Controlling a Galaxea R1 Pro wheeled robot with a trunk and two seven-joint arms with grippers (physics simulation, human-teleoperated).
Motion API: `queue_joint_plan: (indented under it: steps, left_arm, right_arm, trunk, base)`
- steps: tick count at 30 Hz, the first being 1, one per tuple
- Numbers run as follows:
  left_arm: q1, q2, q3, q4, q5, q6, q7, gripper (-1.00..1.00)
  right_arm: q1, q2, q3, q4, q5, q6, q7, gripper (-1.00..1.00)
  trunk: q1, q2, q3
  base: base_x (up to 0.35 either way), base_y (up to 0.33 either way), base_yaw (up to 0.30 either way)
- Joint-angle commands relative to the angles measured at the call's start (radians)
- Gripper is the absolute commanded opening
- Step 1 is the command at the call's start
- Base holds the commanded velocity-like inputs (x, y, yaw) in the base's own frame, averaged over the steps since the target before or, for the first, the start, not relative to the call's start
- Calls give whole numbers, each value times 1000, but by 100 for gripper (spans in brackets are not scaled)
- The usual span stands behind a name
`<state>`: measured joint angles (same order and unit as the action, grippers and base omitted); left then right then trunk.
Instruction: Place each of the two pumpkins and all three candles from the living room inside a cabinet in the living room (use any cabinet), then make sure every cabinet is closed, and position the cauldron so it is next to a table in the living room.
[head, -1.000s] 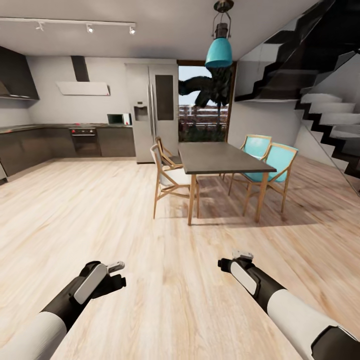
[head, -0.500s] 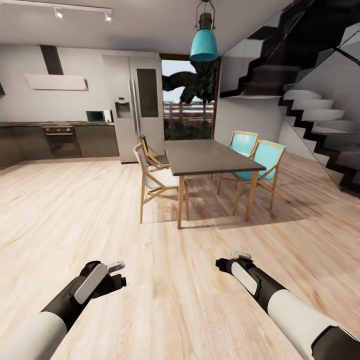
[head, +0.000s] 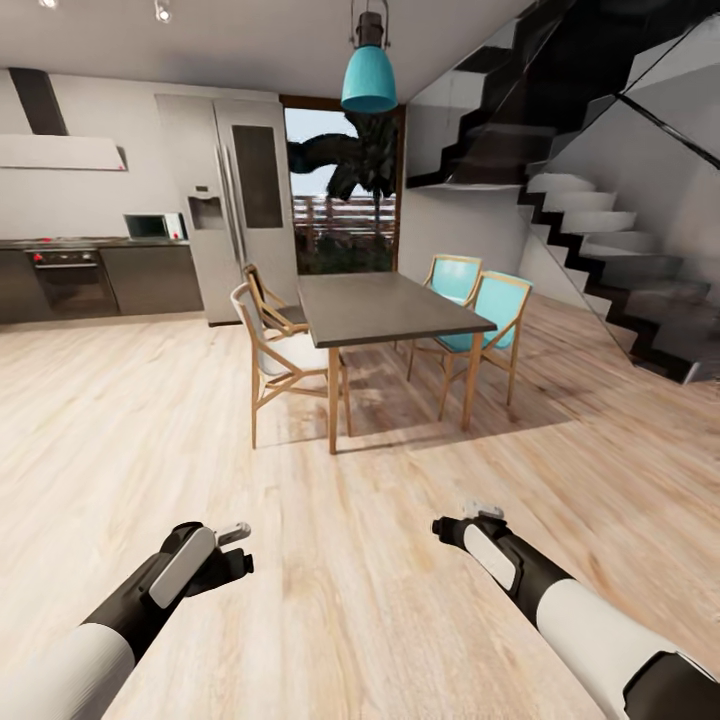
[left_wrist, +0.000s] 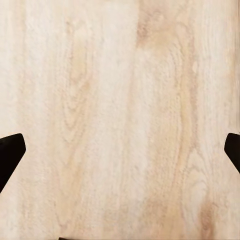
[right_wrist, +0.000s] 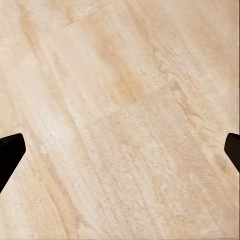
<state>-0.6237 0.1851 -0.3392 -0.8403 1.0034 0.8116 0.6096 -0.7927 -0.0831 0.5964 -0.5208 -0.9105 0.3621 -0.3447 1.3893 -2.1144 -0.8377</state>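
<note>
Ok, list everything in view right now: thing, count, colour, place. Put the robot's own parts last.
dining table: one, dark grey top on wooden legs, mid-room ahead
teal chairs: two, wooden frames, table's right side
other chairs: two, one white and one dark, wooden frames, table's left side
pendant lamp: one, teal, above the table
fridge: one, silver, back wall
oven: one, black, in the dark kitchen units, far left
microwave: one, on the counter
range hood: one, white, above the oven
staircase: one, dark with pale treads, right
floor: pale wood
left gripper: one, black, open, low left
right gripper: one, black, open, low right
</note>
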Motion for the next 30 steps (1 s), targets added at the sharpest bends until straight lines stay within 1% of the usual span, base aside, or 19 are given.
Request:
queue_joint_plan:
  steps: [1, 10, 16, 19, 30]
  left_arm:
    - [-1, 1, -5, -2, 11, 0, 10, 100]
    - [-1, 6, 0, -2, 11, 0, 9, 100]
    - [-1, 11, 1, -10, 14, 1, 7, 100]
    - [-1, 8, -1, -14, 15, 1, 7, 100]
    - [-1, 8, -4, -31, 15, 3, 9, 100]
  right_arm:
    - [-1, -3, 8, 1, -8, 2, -8, 100]
    - [-1, -6, 8, 11, -7, -2, -8, 100]
    - [-2, -8, 8, 13, -9, -2, -7, 100]
    - [-1, -8, 8, 13, -8, -3, -7, 100]
    - [-1, -7, 8, 13, -8, -7, -7, 100]
  trunk:
    - [0, -1, -2]
    - [0, -1, -14]
    - [0, -1, -21]
    - [0, -1, -25]
    - [0, -1, -39]
  base:
    - [0, 0, -207]
    - [6, 8, -207]
    - [131, 176, -203]
    - [97, 119, -193]
    - [10, 12, -187]
